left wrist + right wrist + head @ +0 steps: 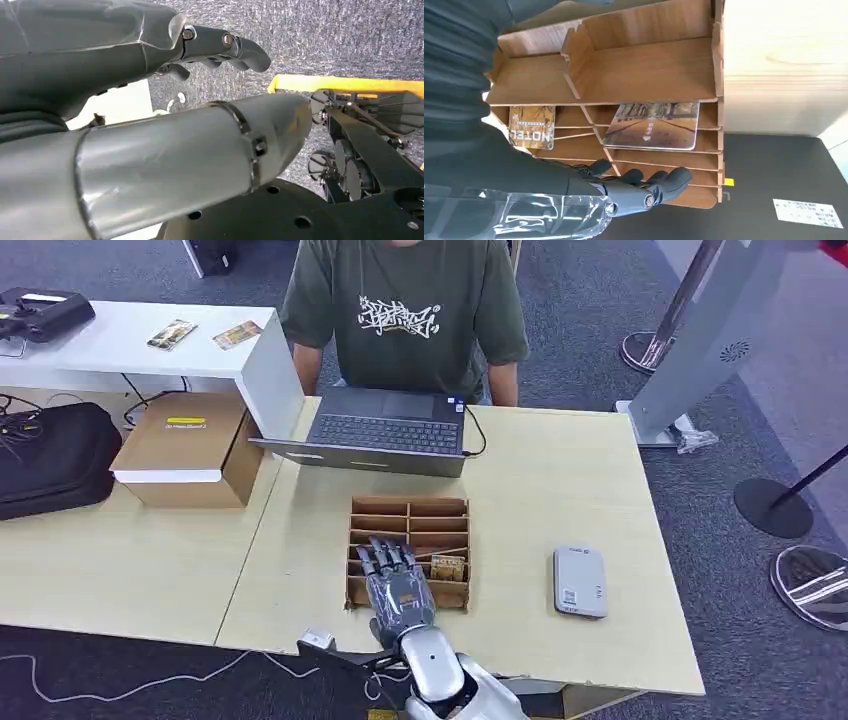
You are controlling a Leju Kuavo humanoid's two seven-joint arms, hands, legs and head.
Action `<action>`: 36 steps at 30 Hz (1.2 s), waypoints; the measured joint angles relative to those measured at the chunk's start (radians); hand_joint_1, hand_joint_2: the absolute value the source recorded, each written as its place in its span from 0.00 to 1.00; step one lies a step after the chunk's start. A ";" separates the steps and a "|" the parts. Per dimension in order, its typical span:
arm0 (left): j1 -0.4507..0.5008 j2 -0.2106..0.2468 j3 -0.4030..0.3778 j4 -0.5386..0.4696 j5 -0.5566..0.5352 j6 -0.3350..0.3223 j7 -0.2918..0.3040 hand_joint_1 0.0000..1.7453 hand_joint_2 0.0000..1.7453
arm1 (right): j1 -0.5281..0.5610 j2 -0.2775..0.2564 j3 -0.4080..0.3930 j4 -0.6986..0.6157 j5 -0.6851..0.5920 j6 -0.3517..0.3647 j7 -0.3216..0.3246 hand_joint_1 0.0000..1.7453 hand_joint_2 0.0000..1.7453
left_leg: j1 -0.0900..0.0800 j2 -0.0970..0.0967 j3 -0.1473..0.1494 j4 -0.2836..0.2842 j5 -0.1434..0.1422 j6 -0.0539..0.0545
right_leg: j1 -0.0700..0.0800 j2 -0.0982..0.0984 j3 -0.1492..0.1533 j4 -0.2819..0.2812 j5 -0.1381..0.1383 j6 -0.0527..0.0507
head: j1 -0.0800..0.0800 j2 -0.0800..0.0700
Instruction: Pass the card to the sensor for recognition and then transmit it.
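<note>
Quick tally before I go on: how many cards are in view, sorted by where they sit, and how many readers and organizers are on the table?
Cards in the wooden organizer: 2, the HOTEL card and the road-picture card
Cards on the white side table: 2, and
Grey card reader: 1
Wooden organizer: 1
Total: 6; the right hand over the organizer holds none.

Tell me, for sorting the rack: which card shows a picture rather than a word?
The road card, near the right robot hand: it bears a road photo, while the HOTEL card in the neighbouring column bears lettering.
</note>
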 joint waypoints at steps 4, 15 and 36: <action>0.000 0.001 0.000 0.000 -0.003 0.000 0.000 0.00 0.00 | -0.001 0.000 0.000 0.007 0.001 0.000 0.006 0.00 1.00 | 0.000 0.000 0.000 0.000 0.000 0.000 | 0.000 0.000 0.000 0.000 0.000 0.000 | 0.000 0.000; 0.000 0.002 0.000 0.000 -0.006 0.002 0.000 0.00 0.00 | -0.002 0.001 0.000 0.014 0.003 0.002 0.016 0.00 1.00 | 0.000 0.000 0.000 0.000 0.000 0.000 | 0.000 0.000 0.000 0.000 0.000 0.000 | 0.000 0.000; -0.001 0.004 0.000 0.000 -0.011 0.008 0.000 0.00 0.00 | -0.019 0.007 -0.007 -0.040 0.042 0.037 0.053 0.00 1.00 | 0.000 0.000 0.000 0.000 0.000 0.000 | 0.000 0.000 0.000 0.000 0.000 0.000 | 0.000 0.000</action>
